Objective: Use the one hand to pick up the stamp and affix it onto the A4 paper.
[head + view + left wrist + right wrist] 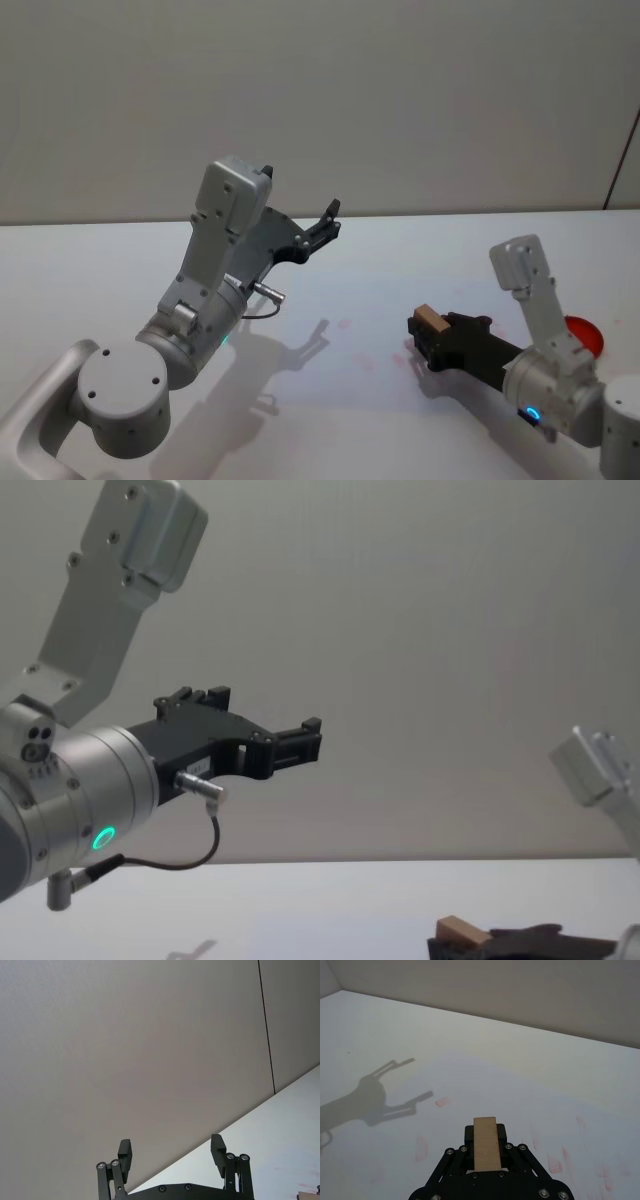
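My right gripper (421,331), the hand with the blue-lit ring, is shut on the stamp (431,319), a small tan wooden block. In the right wrist view the stamp (485,1142) stands between the black fingers (470,1135), held over the white table. Faint red stamp marks dot the table top. In the chest view the stamp (461,931) shows low at the right. My left gripper (330,218), the one with the green-lit ring, is raised high over the left of the table, open with nothing in it (171,1152).
A red round object (583,335) lies on the white table (100,260) at the far right, behind my right arm. A grey wall backs the table. The left arm's shadow (370,1097) falls on the table left of the right gripper.
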`<state>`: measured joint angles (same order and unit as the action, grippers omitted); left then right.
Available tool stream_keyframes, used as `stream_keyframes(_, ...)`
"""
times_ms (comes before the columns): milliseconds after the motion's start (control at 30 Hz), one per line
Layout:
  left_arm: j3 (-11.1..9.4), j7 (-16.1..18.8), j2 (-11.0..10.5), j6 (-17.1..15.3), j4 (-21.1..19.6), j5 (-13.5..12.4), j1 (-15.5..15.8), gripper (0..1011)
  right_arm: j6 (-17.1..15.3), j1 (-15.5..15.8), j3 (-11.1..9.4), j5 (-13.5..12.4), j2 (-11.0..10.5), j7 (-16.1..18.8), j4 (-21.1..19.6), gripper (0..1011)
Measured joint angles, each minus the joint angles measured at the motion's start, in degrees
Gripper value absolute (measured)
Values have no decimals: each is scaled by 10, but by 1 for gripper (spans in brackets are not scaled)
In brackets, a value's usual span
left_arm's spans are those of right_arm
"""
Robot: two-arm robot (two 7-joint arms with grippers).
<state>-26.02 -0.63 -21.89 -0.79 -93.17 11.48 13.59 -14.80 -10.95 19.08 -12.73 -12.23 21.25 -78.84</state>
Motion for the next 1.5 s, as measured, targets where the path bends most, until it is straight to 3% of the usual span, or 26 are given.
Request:
stream_keyframes(567, 0, 0, 0, 0, 0, 0, 0, 1001, 13, -67, 12, 34, 39, 8, 100, 219)
stream_keyframes(1500, 0, 0, 0, 0, 0, 0, 0, 1001, 38, -95, 16, 67, 51, 19, 159, 220)
